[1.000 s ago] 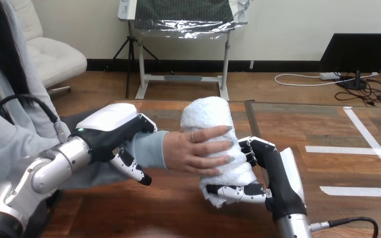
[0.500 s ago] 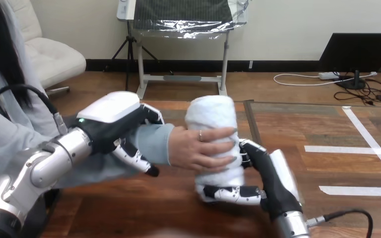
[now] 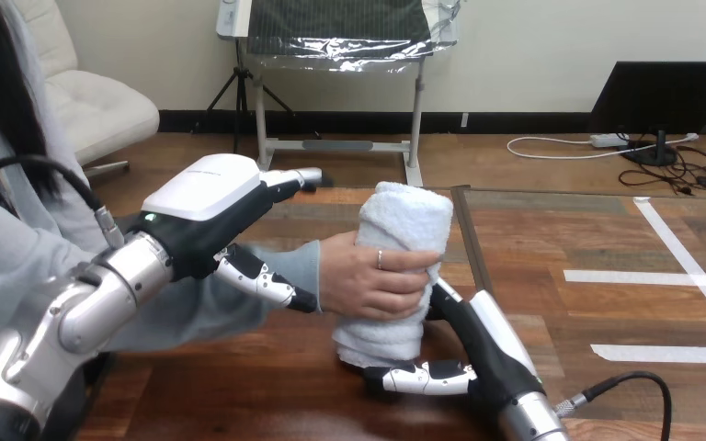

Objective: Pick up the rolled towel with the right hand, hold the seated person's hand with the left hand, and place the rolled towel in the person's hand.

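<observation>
As the rolled towel [image 3: 395, 230] stands upright around the middle of the table [image 3: 285, 367], the person's hand [image 3: 372, 280], reaching in from the left edge, is wrapped round its middle. My left hand [image 3: 204, 197] is spread wide at the person's wrist, with the thumb [image 3: 262, 280] running across the near side of the sleeve and a straight finger above it. None is curled round it that I can see. My right hand [image 3: 483, 335] sits low on the side toward the table's right edge, against the towel's lower end; whether it grips the towel I cannot tell. I judge the towel light, soft and squashy, with a nap that will not slip. It is best held round the waist of the roll, firmly enough to stop it unrolling, and the person's grasp is there already.
</observation>
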